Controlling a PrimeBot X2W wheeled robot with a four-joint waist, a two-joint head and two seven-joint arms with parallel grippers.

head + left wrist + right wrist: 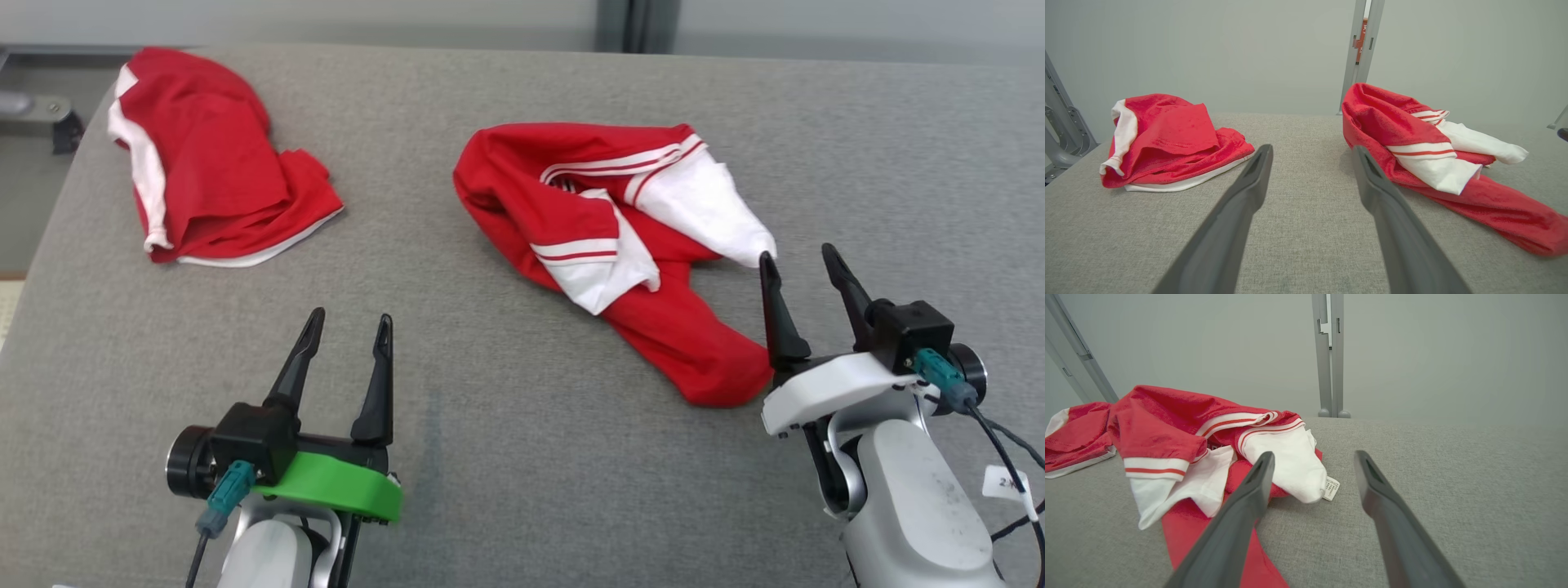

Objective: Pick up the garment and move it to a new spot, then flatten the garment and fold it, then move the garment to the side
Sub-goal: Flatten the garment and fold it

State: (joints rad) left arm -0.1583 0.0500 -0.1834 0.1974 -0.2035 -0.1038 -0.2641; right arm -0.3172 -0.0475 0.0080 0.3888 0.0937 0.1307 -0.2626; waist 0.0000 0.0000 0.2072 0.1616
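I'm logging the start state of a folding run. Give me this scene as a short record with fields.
surface: grey fabric-covered table
crumpled garment: red and white, bunched, centre-right
folded garment: red with white trim, loosely folded, far left
care label: white, at the crumpled garment's right edge
left gripper: open, empty, above bare table
right gripper: open, empty, fingertips by the crumpled garment's white part; contact unclear

You see a red garment (pixel 506 180) with white panels and red-striped white bands on the grey tabletop (pixel 490 457); left of it, a second garment (pixel 212 155), red with white trim.
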